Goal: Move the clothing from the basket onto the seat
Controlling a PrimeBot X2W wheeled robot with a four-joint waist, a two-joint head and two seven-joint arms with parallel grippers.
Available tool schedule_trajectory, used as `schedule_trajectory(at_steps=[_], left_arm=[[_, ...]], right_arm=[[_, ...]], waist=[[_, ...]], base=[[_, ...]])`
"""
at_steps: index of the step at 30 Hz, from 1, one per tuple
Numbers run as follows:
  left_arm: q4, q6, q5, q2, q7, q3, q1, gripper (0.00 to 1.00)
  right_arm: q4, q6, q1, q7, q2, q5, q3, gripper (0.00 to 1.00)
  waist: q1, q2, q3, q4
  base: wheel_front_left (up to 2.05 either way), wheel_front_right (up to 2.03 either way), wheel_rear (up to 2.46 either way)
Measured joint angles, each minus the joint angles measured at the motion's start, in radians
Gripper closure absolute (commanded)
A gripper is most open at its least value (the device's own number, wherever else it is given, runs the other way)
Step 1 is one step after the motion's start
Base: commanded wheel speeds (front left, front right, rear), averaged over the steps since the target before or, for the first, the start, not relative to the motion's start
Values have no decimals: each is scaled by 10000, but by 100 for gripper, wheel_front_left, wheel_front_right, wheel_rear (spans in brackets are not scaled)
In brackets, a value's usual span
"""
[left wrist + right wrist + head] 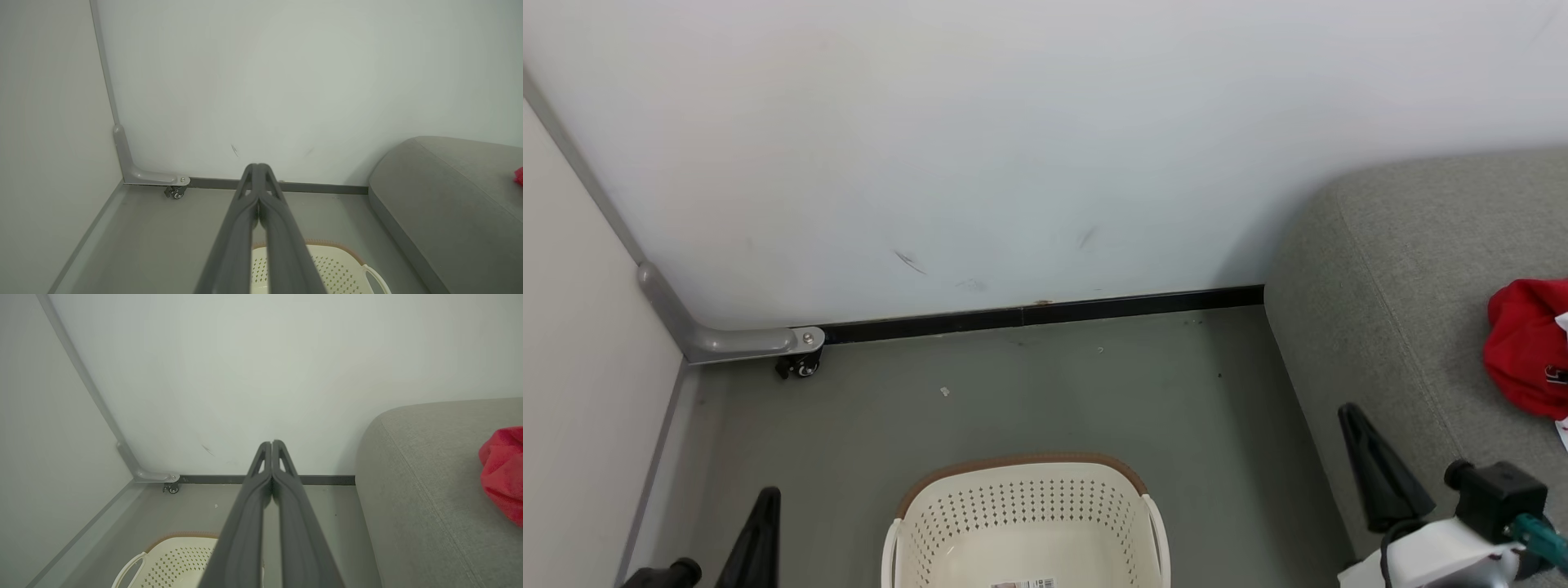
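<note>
The cream-white basket with a brown rim stands on the floor at the bottom centre, and the part of its floor in view is bare apart from a barcode label. Red clothing lies bunched on the grey seat at the right edge. My left gripper is shut with nothing in it, low at the left of the basket. My right gripper is shut and holds nothing, over the seat's front edge. The wrist views show the shut left gripper, the basket, the shut right gripper, the clothing and the seat.
A white wall with a black skirting strip closes the back. A grey panel foot with a small caster sits in the left corner beside a pale side panel. Grey floor lies between the wall, basket and seat.
</note>
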Motion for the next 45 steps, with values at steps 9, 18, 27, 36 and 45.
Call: schedule_trajectory(at_steps=[9, 18, 27, 36, 45], left_arm=[[336, 0, -677, -159, 263, 48, 116, 100], [424, 0, -1962, -161, 662, 82, 2, 100], [493, 0, -3166, -167, 1032, 176, -99, 100], [500, 0, -4270, -176, 1371, 224, -241, 100], [537, 0, -5298, -190, 1699, 255, -263, 100]], right_arm=[[174, 0, 286, 2, 115, 669, 186, 100], [163, 0, 287, 138, 153, 2291, 134, 100], [295, 0, 281, 529, 190, 3835, -35, 100], [464, 0, 261, 826, 165, 5239, -113, 100], [629, 0, 239, 1080, 123, 6477, -173, 100]], waist=[[0, 0, 2, 3], [2, 0, 0, 32], [61, 0, -33, 65], [143, 0, -107, 87], [174, 0, -166, 104]], base=[[0, 0, 0], [0, 0, 0], [0, 0, 0], [0, 0, 0], [0, 0, 0]])
